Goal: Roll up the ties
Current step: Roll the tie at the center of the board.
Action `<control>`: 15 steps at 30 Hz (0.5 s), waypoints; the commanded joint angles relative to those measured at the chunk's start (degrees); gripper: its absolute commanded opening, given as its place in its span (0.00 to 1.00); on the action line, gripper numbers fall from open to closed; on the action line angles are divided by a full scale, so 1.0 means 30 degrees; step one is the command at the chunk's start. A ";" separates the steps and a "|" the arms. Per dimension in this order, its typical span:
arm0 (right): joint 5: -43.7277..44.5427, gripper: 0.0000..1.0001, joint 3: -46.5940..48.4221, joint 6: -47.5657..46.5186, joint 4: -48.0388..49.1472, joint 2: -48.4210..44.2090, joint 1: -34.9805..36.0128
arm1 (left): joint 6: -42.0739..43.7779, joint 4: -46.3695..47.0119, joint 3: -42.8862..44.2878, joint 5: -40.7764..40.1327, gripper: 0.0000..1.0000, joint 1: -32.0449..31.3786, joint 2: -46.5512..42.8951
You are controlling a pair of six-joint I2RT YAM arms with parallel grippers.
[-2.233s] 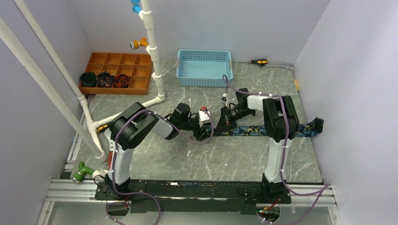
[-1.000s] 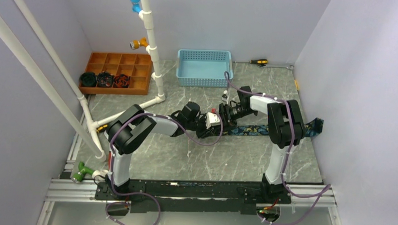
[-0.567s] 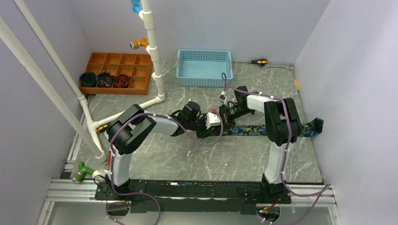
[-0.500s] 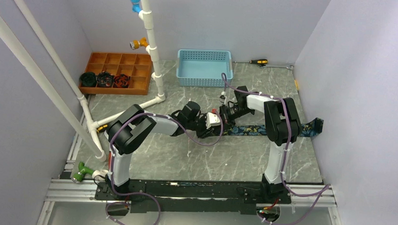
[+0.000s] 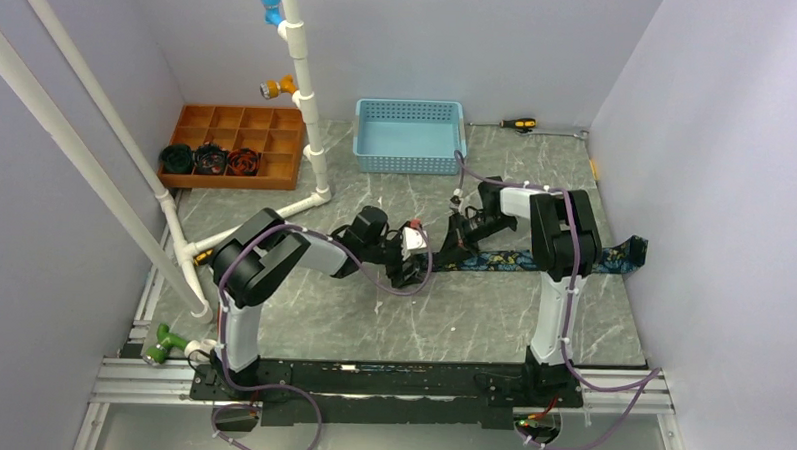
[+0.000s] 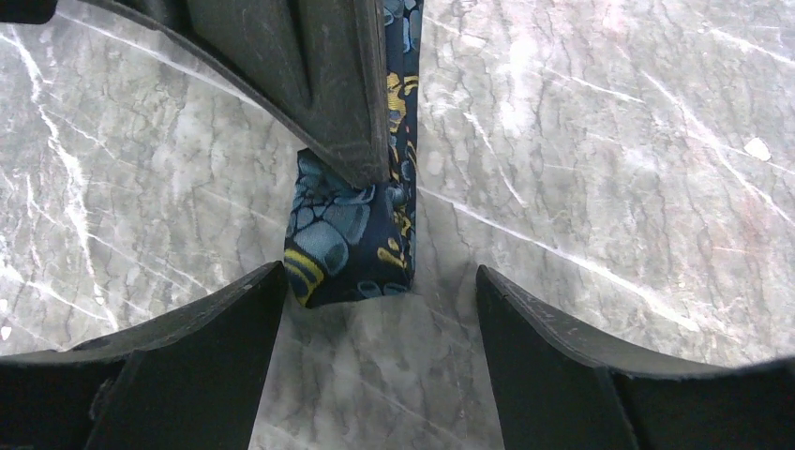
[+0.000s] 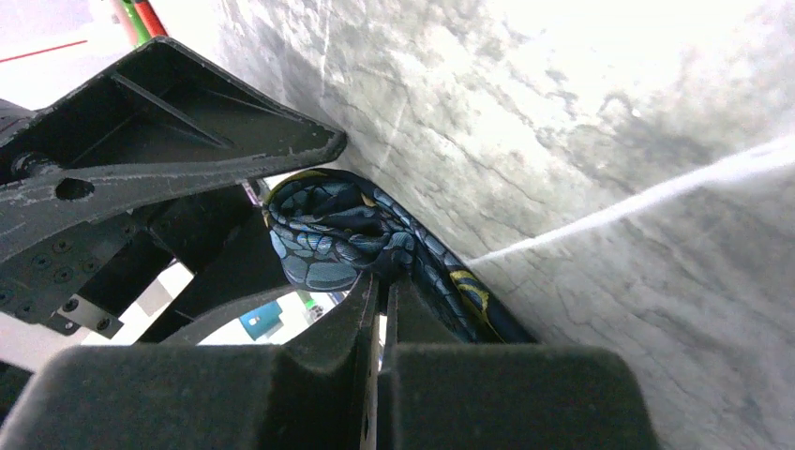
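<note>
Our right jaws pinch the rolled end of the tie (image 7: 347, 239) on the counter (image 6: 609, 141); our left jaws stand spread around it. The rest trails rightward. If that pinch slackens before the left closes, the loose coil could spring open.

The tie (image 6: 352, 234) is dark navy with blue and yellow-gold paisley; surface (image 6: 609, 141) grey marble, white-veined; basket (image 5: 407, 165) light blue.
</note>
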 commanded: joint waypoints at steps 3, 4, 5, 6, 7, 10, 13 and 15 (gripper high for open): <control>0.5893 0.00 0.0019 -0.2510 -0.0079 0.1406 -0.0673 | -0.0854 0.1911 -0.1208 0.0025 0.78 0.0134 0.0885; 0.5990 0.00 0.0034 -0.2604 -0.0217 0.1485 -0.0703 | -0.1219 0.2323 -0.1039 0.0112 0.78 0.0124 0.1167; 0.6061 0.00 0.0072 -0.2737 -0.0344 0.1554 -0.0725 | -0.1587 0.2723 -0.0864 0.0270 0.77 0.0123 0.1463; 0.6110 0.00 0.0099 -0.2794 -0.0455 0.1617 -0.0698 | -0.1963 0.3135 -0.0710 0.0377 0.76 0.0090 0.1719; 0.6116 0.00 0.0113 -0.2845 -0.0524 0.1735 -0.0724 | -0.2284 0.3517 -0.0541 0.0471 0.74 0.0027 0.2037; 0.5710 0.00 0.0085 -0.2919 -0.0498 0.1980 -0.0711 | -0.3027 0.4242 0.0069 0.0574 0.72 -0.0281 0.3008; 0.5119 0.00 -0.0110 -0.2773 -0.0093 0.2056 -0.0682 | -0.3562 0.4812 0.0774 0.0285 0.66 -0.0601 0.4093; 0.4570 0.00 -0.0075 -0.2749 0.0064 0.2032 -0.0650 | -0.3722 0.5095 0.1090 -0.0086 0.56 -0.0749 0.4485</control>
